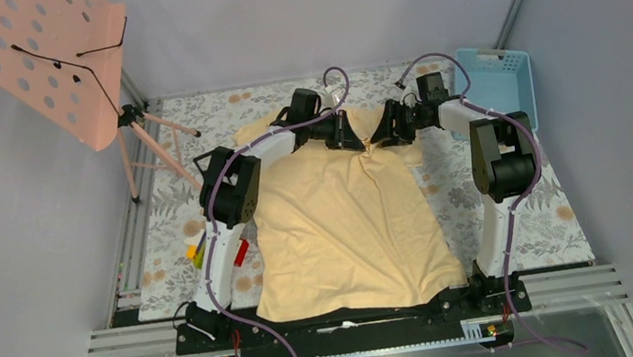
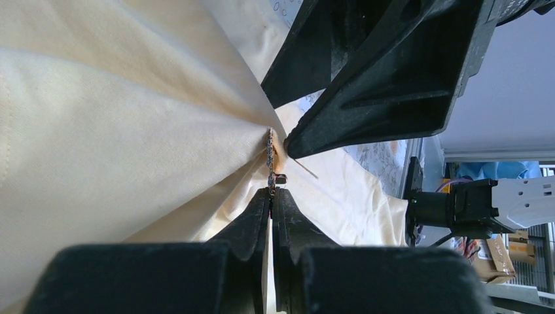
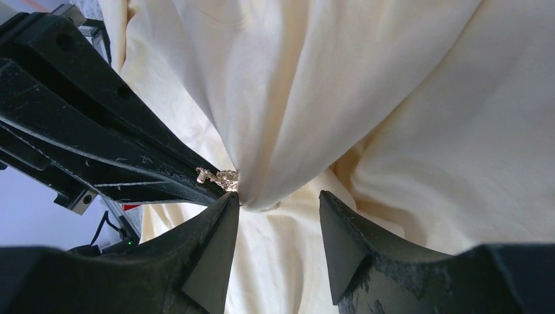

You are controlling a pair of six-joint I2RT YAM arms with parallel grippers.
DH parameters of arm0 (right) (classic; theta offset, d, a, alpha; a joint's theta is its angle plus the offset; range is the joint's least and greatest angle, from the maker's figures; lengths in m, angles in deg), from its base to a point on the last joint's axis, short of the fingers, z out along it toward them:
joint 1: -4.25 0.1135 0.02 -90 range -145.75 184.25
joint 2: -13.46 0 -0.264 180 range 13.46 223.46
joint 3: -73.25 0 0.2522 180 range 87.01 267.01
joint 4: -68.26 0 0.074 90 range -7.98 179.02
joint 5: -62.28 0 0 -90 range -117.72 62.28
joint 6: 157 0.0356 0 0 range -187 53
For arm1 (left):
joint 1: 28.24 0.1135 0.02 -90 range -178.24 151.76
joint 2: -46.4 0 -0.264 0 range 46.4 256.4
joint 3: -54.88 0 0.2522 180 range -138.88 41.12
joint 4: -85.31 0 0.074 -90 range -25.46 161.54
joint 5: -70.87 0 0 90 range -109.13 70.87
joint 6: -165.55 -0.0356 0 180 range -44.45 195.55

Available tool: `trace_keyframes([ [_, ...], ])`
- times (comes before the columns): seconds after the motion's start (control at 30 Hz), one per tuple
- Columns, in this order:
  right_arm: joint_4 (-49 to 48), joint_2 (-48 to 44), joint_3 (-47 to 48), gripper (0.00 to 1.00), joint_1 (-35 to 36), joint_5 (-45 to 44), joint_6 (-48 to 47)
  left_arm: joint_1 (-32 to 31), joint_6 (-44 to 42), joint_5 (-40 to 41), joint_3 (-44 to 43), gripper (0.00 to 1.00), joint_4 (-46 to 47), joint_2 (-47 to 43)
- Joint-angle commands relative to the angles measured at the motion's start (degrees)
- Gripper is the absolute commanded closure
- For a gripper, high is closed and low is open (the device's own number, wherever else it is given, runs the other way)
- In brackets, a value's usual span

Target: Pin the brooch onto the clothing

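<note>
Well, our left gripper (image 2: 271, 196) is closed on the brooch (image 2: 269, 156), pinching it by the edge at the very fingertips. The ornament stands just beyond the tips and presses into a puckered peak of the shirt (image 2: 118, 131). A thin pale sliver, which we take for the pin (image 2: 305, 169), juts past the brooch toward the other arm. Facing it, the right gripper (image 3: 278, 203) has its fingers apart. One tip is touching or nearly touching the brooch and the other is clear on the far side of the peak. As far as we can see, the cloth between them is unclamped.

The grip is our first worry. So little of the brooch sits between the tips that a sideways push from the cloth could twist it or flick it out. Second, with the right fingers apart nothing backs the fold, so the peak may give way and the pin may skate over the cotton instead of piercing it. Third, the grippers are nose to nose, and a small overshoot would knock one against the other and jar the brooch loose. Further out, the shirt lies loose beneath both arms, so a hard pull would drag it along rather than tension it.
</note>
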Motion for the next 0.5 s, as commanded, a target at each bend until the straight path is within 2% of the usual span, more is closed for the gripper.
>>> trace_keyframes([
  [0.0, 0.35, 0.58, 1.55, 0.45, 1.1, 2.91, 0.05, 0.1, 0.82, -3.21, -2.05, 1.0, 4.73, -0.14],
  [0.47, -10.18, -1.43, -5.2, 0.49, 1.8, 4.0, 6.36, 0.14, 4.08, -6.05, -0.66, 1.0, 9.25, 0.17],
])
